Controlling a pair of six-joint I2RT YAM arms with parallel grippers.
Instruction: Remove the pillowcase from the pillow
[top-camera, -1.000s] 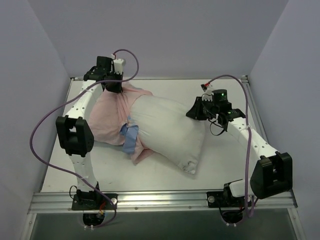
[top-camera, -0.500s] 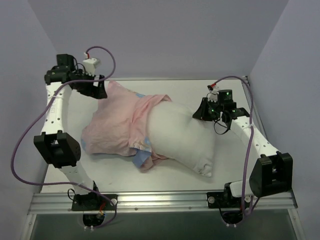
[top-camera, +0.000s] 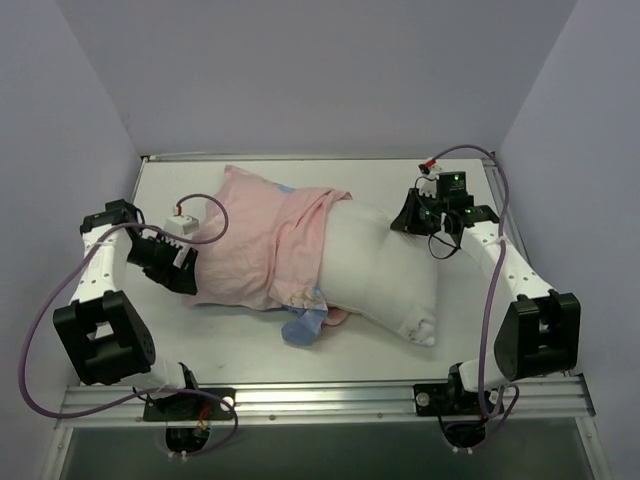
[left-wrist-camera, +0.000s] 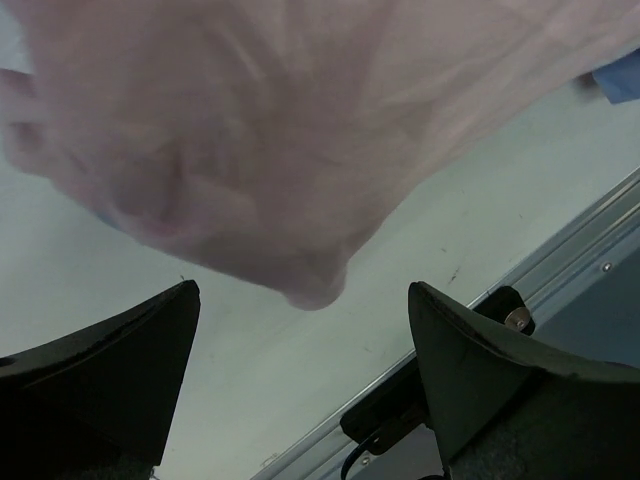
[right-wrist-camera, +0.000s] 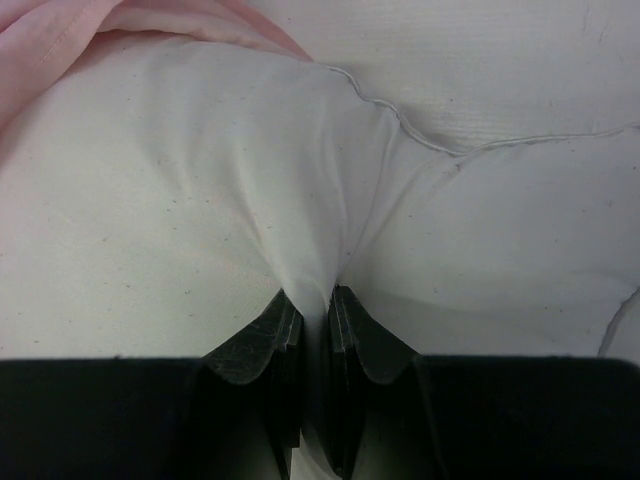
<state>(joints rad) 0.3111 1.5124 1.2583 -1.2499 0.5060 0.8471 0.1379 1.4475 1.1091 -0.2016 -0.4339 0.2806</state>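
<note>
Nearest, along the front of the table (top-camera: 470, 335): a blue scrap of the pillowcase (top-camera: 255, 245) poking out from under its pink reverse, beside the bare near corner of the pillow (top-camera: 390, 275); at near left, the left gripper (left-wrist-camera: 302, 296), spread wide and empty, hovering low with a drooping pink fold just ahead of it, apparently not touching; further in, across the middle and left of the table, the pillowcase turned inside out, pink side up, bunched in a loose heap and wrapped only around the left end of the pillow; to the right, the white cushion exposed over most of its length, angled from far left to near right; at far right, the right gripper (right-wrist-camera: 312, 298), clamped tight on a pinch of the pillow's white cloth and drawing it into a ridge. Judged well over half done: cover peeled back and reversed, most of the cushion out; left to do: grip the pink heap and draw it leftward off the last covered end while anchoring the cushion. No brand, label or legible writing anywhere; faint pale print beside the blue scrap, too small to read; dark specks on the pillow's near corner, unreadable.
</note>
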